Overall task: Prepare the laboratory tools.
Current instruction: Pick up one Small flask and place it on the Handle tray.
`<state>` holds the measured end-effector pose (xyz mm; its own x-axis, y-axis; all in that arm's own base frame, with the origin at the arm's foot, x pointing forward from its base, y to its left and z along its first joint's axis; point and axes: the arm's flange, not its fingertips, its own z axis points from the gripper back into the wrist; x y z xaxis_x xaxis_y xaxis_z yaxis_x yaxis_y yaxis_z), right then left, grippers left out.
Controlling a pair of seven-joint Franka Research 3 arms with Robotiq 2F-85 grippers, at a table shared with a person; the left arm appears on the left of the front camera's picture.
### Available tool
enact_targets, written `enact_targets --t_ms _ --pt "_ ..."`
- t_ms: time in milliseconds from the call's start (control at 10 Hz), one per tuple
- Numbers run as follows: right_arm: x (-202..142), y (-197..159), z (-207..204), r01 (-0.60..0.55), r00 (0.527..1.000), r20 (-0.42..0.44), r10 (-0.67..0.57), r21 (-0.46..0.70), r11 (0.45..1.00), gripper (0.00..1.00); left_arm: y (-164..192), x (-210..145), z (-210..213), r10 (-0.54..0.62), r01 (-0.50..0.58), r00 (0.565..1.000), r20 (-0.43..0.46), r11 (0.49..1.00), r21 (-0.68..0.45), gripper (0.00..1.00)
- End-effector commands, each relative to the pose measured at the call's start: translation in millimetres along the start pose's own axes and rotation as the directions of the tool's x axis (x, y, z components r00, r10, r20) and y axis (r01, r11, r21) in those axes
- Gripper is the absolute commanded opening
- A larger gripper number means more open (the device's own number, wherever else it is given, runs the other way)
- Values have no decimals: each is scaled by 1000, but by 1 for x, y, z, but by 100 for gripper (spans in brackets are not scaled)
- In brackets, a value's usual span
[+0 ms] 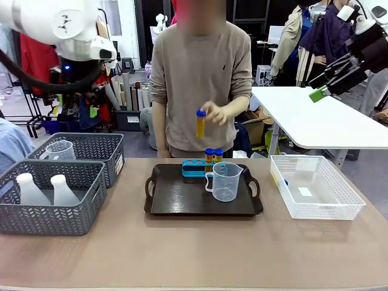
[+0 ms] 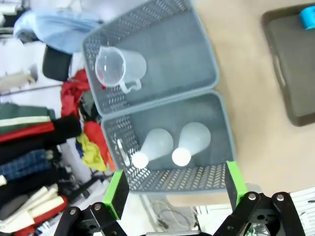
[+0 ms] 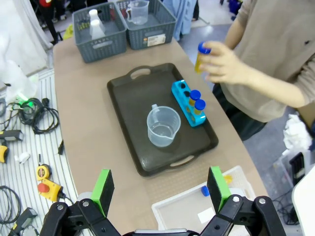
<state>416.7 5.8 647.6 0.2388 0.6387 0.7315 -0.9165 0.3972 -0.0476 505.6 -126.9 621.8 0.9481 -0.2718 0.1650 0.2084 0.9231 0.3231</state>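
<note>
- Two conical flasks (image 2: 193, 140), whitish and translucent; upright, side by side in the near grey basket (image 2: 187, 178); well below the left fingers (image 2: 116, 194), in line with the gap between them.
- Left fingers: spread wide, holding nothing; hovering high over that basket.
- One graduated beaker (image 2: 120, 69), clear, handled; in the far grey basket (image 2: 138, 22), beyond the flasks as seen from the left fingers.
- One second beaker (image 3: 162, 128); standing on the dark tray (image 3: 133, 103), ahead of the right fingers (image 3: 216, 187).
- Right fingers: spread wide, empty; high above the surface (image 3: 83, 123), well apart from every tool.
- Two racked tubes (image 3: 199, 104), yellow liquid, blue caps; upright in the blue rack (image 3: 179, 91) on the tray, just beyond the second beaker from the right fingers.
- One held tube (image 3: 201, 54), same kind; in the person's hand (image 3: 224, 66), above and beyond the rack.
- Step judged in hand: fetching a flask from the near basket with the left fingers.
- Handling advice:
  - come down straight, centred on one neck only; the flasks stand close and wide fingers may knock the neighbour.
  - close on the neck or upper cone, not the broad base.
  - lift clear of the mesh rim before travelling.
  - keep away from the person's hand at the rack.
</note>
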Motion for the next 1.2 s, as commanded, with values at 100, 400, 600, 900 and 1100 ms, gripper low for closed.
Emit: enact_targets --t_ms 100,400,600,900,1100 --pt "2 -1 0 -5 1000 24 5 5 1000 100 20 -38 -31 36 -38 999 -19 993 -114 100" --pt "2 -1 0 -5 1000 24 5 5 1000 100 25 -72 -83 87 -92 995 -39 978 -187 100" --pt "2 -1 0 -5 1000 24 5 5 1000 100 28 -84 -113 116 -123 992 -48 978 -167 100" --pt "2 -1 0 -5 1000 24 5 5 1000 100 24 -79 -118 119 -128 991 -69 978 -165 100" --pt "2 -1 0 -5 1000 24 5 5 1000 100 24 -79 -118 119 -128 991 -69 978 -165 100"
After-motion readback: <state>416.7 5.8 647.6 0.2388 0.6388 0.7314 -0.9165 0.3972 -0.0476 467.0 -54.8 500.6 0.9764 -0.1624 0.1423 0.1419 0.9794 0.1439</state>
